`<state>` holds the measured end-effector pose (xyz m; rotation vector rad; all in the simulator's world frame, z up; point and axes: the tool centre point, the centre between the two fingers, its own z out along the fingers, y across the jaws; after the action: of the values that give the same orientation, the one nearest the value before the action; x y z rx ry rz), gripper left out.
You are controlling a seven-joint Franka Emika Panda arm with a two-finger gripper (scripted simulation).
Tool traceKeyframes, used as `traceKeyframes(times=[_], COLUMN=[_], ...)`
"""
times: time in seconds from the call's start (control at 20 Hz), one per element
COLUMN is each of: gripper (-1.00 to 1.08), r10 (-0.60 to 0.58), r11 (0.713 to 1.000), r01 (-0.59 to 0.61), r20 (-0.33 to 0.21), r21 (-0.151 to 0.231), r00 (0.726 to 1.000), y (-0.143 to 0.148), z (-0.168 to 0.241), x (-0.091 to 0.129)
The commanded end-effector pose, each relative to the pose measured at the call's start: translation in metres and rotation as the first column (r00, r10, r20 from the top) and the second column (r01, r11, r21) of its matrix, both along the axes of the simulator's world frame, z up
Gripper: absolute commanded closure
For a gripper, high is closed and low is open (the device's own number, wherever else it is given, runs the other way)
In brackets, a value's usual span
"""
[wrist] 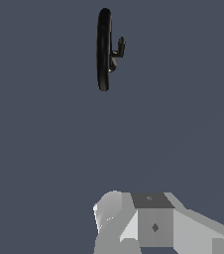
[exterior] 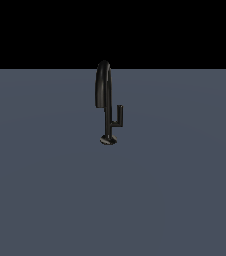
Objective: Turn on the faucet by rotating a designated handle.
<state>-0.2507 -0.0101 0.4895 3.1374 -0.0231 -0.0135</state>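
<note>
The glossy black faucet [exterior: 106, 107] stands upright on the grey surface, with its arched spout on top and its small round base [exterior: 108, 140] below. The L-shaped handle [exterior: 118, 117] sticks out from the stem toward the exterior view's right and ends in an upright peg. The wrist view sees the faucet [wrist: 103, 49] from above, with the handle [wrist: 119, 49] beside the spout. Part of my gripper [wrist: 151, 213] shows as grey and white blocks, well away from the faucet and touching nothing. The arm is out of the exterior view. How the jaws stand is not visible.
A flat blue-grey surface [exterior: 45, 190] spreads around the faucet on all sides. Behind its far edge there is only black background [exterior: 45, 30].
</note>
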Motion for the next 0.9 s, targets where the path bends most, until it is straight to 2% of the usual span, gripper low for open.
traceKeyframes(times=[0.0, 0.4, 0.85], gripper=[1.08, 1.08, 1.08], r10=[0.000, -0.022, -0.096], r11=[1.000, 1.000, 0.991], r01=[0.000, 0.022, 0.104], r20=[0.000, -0.020, -0.097], r21=[0.000, 0.020, 0.089], r00=[1.000, 1.000, 0.991], y=[0.000, 0.002, 0.006], z=[0.000, -0.002, -0.009], x=[0.000, 0.009, 0.041])
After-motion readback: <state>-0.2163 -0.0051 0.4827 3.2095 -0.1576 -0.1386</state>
